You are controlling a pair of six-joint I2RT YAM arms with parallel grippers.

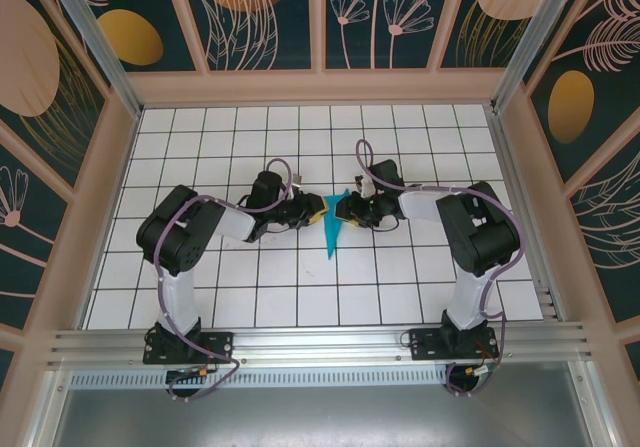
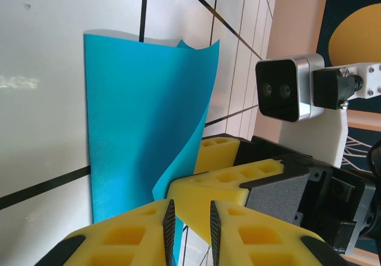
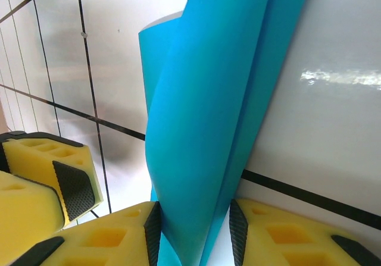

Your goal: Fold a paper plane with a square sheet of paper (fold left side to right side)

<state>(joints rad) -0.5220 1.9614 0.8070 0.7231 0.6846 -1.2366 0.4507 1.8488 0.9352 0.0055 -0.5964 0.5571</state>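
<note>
The teal sheet of paper (image 1: 333,229) lies mid-table, folded into a narrow shape whose tip points toward the arms. One flap (image 2: 131,111) curls up off the tiles. My left gripper (image 1: 318,213) is at its left edge. Its pads (image 2: 190,230) stand slightly apart, and the paper's edge runs along the left pad without being pinched. My right gripper (image 1: 350,210) faces it from the right. Its jaws (image 3: 193,233) straddle the bulging fold (image 3: 214,111): the left pad touches the paper and a sliver of table shows at the right pad.
Both grippers meet almost tip to tip over the paper. The right gripper's yellow finger (image 2: 238,182) and wrist camera (image 2: 283,90) sit just beyond my left pads. A left finger (image 3: 41,177) shows beside the right jaws. Wooden walls (image 1: 120,167) ring the white grid table (image 1: 250,297).
</note>
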